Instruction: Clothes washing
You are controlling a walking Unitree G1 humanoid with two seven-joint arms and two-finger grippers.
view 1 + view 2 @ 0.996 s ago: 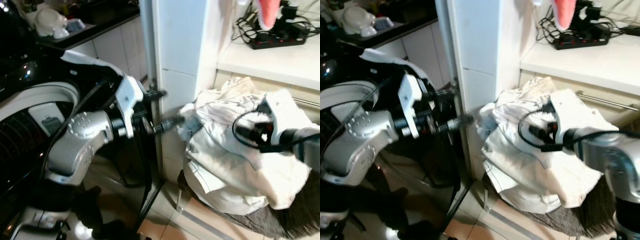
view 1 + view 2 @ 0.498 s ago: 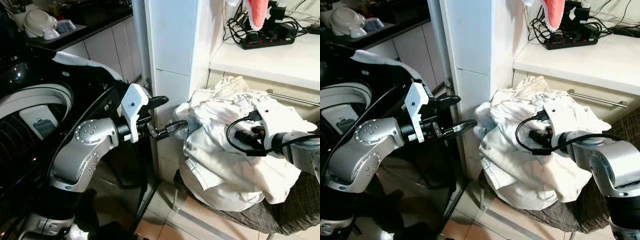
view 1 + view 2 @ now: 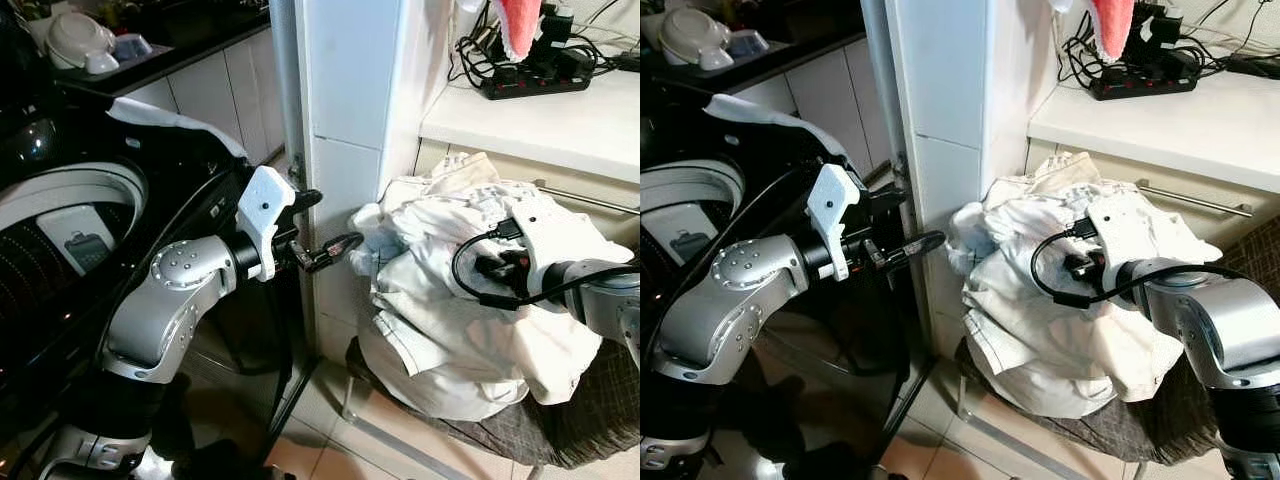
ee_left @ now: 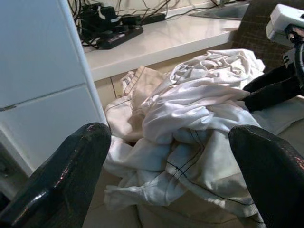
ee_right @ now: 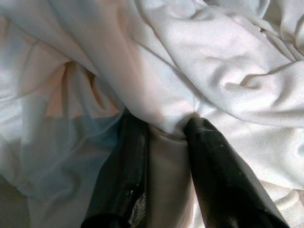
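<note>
Laundry pile on chair, both grippers at it

White clothes (image 3: 470, 300) heaped on a dark woven chair (image 3: 590, 420), right of the white pillar (image 3: 350, 120) and below the table (image 3: 540, 115) (power strip (image 3: 540, 75) on top). Right gripper (image 5: 166, 142): fingers pinching a fold of the clothes. Left gripper (image 3: 330, 225): fingers spread, just left of the heap. Washing machine (image 3: 70, 220) at far left.

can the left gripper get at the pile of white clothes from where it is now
Probably yes. The left gripper is open beside the white pillar, its fingers pointing at the pile of white clothes with only open air between. The right gripper already pinches a fold on the far side.
</note>
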